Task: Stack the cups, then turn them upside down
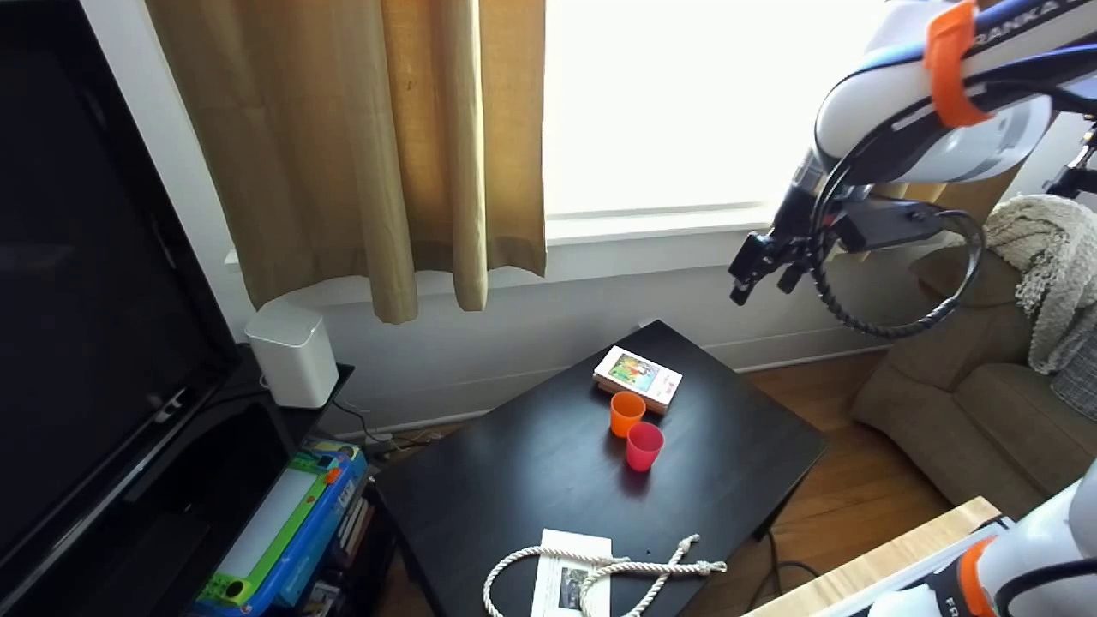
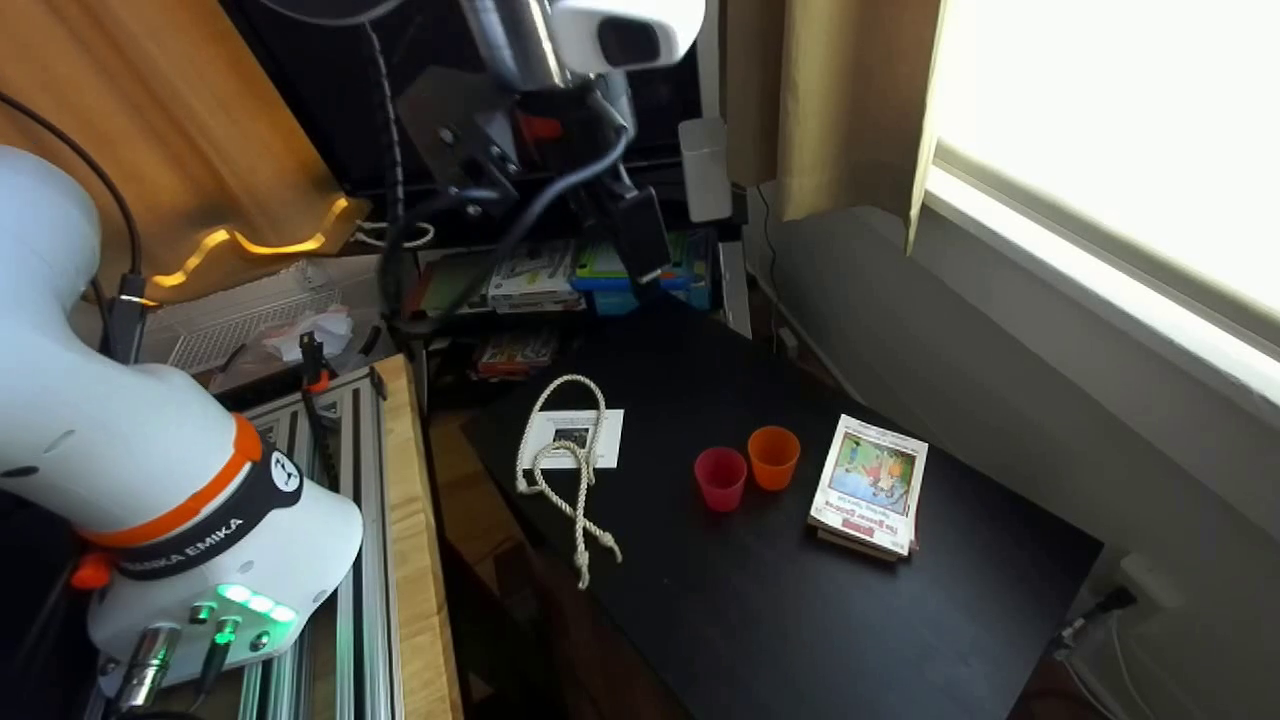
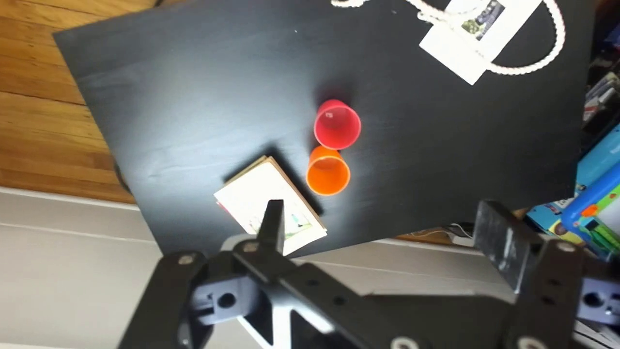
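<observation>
One red cup (image 3: 337, 127), upright on a black table (image 3: 460, 140), just above the centre of the wrist view; one orange cup (image 3: 328, 175), likewise upright, just beside it at the centre. One gripper (image 3: 381, 220), jaws spread wide, lower part of that frame. One stack of books (image 3: 259, 194), lower left of centre

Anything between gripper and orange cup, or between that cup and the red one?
Nothing visible either way: the open gripper is up in the air, the orange cup stands close beside the red cup. Only the nearby books might crowd the grasp.
</observation>
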{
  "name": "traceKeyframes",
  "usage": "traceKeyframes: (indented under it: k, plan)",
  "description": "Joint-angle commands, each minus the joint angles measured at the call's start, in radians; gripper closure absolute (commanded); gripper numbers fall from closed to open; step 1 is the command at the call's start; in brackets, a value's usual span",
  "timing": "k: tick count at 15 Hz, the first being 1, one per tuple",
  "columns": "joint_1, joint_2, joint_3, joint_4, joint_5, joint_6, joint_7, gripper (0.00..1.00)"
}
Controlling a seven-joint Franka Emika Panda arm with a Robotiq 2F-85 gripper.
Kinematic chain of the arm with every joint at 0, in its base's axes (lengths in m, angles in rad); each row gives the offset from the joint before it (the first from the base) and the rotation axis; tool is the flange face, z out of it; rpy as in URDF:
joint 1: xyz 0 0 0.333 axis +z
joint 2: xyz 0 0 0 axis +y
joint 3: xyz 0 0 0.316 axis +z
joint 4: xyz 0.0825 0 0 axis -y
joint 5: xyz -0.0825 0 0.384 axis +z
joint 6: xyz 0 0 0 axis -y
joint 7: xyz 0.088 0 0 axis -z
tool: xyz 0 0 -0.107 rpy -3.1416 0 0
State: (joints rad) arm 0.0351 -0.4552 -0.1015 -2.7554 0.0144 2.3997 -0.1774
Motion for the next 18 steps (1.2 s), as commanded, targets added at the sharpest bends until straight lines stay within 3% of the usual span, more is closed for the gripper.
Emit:
traceKeyframes:
  k: [1,3,4,5,6,7,8,9,10,12,15,16,18]
  plan:
    - [0.127,0.264,-0.041,0.05,0.218,0.183,-0.132,0.0]
    - [0.23,0.399,-0.088,0.1,0.394,0.224,-0.211,0.0]
    - [0.237,0.464,-0.068,0.13,0.475,0.228,-0.222,0.0]
    - [0.238,0.528,-0.049,0.162,0.552,0.223,-0.23,0.0]
    - [0.177,0.591,0.027,0.193,0.597,0.222,-0.208,0.0]
    - [0.152,0.657,0.058,0.231,0.629,0.212,-0.185,0.0]
    - [0.125,0.72,0.086,0.263,0.632,0.236,-0.16,0.0]
    - [0.086,0.781,0.119,0.316,0.668,0.185,-0.218,0.0]
    - [0.084,0.647,0.129,0.217,0.586,0.222,-0.165,0.0]
    - [0.05,0.75,0.161,0.279,0.603,0.225,-0.171,0.0]
    - [0.036,0.795,0.167,0.315,0.605,0.222,-0.172,0.0]
    - [0.037,0.824,0.16,0.326,0.61,0.243,-0.152,0.0]
    - [0.037,0.888,0.156,0.317,0.6,0.404,-0.101,0.0]
